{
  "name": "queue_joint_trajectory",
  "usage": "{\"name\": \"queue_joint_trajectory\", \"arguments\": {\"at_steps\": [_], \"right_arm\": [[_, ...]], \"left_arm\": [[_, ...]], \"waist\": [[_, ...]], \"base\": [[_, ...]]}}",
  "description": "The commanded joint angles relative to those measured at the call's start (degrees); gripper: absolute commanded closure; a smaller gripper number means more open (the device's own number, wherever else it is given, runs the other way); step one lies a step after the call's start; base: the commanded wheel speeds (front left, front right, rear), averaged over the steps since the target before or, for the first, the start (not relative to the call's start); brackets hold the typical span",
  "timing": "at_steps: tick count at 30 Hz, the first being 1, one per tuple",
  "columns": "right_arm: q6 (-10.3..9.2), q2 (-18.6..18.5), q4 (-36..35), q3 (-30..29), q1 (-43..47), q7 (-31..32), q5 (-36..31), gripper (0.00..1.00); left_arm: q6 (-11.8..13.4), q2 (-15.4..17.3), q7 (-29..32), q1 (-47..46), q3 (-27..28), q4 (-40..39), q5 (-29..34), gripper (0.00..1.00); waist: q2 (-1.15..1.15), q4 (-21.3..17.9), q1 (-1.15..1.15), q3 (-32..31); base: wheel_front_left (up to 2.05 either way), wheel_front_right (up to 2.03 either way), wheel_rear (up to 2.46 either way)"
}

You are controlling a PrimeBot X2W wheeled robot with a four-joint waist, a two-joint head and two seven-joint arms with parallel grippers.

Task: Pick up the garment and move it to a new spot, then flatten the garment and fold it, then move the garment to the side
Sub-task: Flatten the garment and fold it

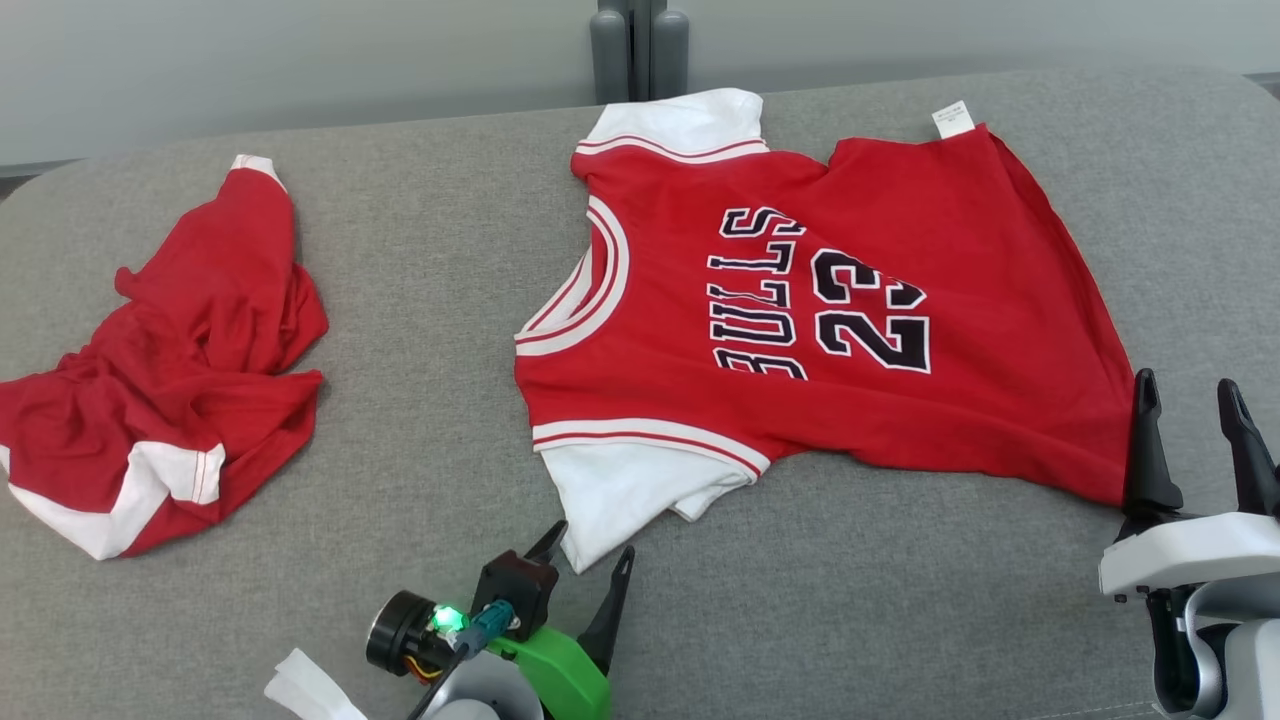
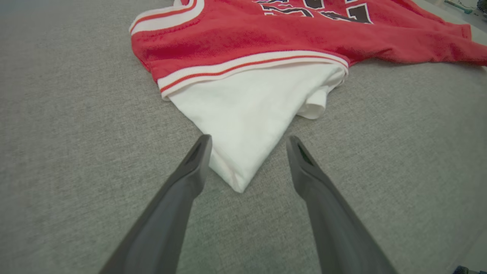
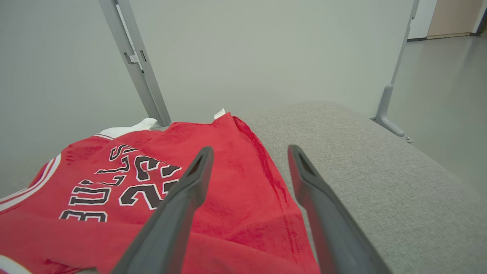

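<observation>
We see the jersey [image 1: 830, 310] spread flat on the gray cushion [image 1: 420, 250]. Our left gripper [image 1: 590, 545] holds its fingers apart around the white sleeve [image 2: 247, 114] tip. Our right gripper [image 1: 1187, 385], fingers also apart, stands beside the hem [image 1: 1115, 460].

Bare grey cushion [image 1: 420, 330] between jersey [image 1: 1000, 300] and crumpled garment [image 1: 200, 340], grey post [image 1: 640, 45] behind

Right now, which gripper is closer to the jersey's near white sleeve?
Left. The left gripper sits open at the tip of the white sleeve; the right gripper is open far across the jersey, beside its hem corner.
</observation>
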Motion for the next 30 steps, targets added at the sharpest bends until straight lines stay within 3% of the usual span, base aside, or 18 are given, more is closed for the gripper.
{"name": "queue_joint_trajectory", "arguments": {"at_steps": [1, 16, 18, 19, 30], "right_arm": [[-0.02, -0.1, 0.2, -0.1, -0.8, -0.5, -0.4, 0.00], [-0.02, 0.1, 0.8, -0.3, -1.5, -0.6, -1.2, 0.00], [-0.02, 0.1, 0.9, -0.3, -1.3, -0.6, -1.2, 0.00], [-0.02, 0.1, 0.9, -0.4, -1.2, -0.6, -1.3, 0.00], [-0.02, 0.0, 4.3, -0.8, 0.8, 1.4, -2.8, 0.00]], "left_arm": [[-0.1, 0.4, 0.3, -1.3, -0.5, 0.6, 0.5, 0.00], [4.2, 0.6, 4.6, -3.7, -0.9, 7.0, 1.4, 0.00], [3.8, 0.4, 4.9, -3.6, -0.6, 7.2, 0.5, 0.57], [3.3, 0.2, 4.9, -3.5, -0.5, 7.0, -0.2, 1.00], [-1.4, -1.3, 4.2, -0.9, 5.5, -1.9, -13.7, 1.00]], "waist": [[0.00, -0.8, 0.00, 0.6], [0.00, -2.0, 0.00, 1.4], [0.00, -1.9, 0.00, 1.3], [0.00, -1.8, 0.00, 1.2], [0.00, -0.9, 0.00, -0.5]], "base": [[0.00, 0.00, 0.00], [0.00, 0.00, 0.00], [0.00, 0.00, 0.00], [0.00, 0.00, 0.00], [0.00, 0.00, 0.00]]}}
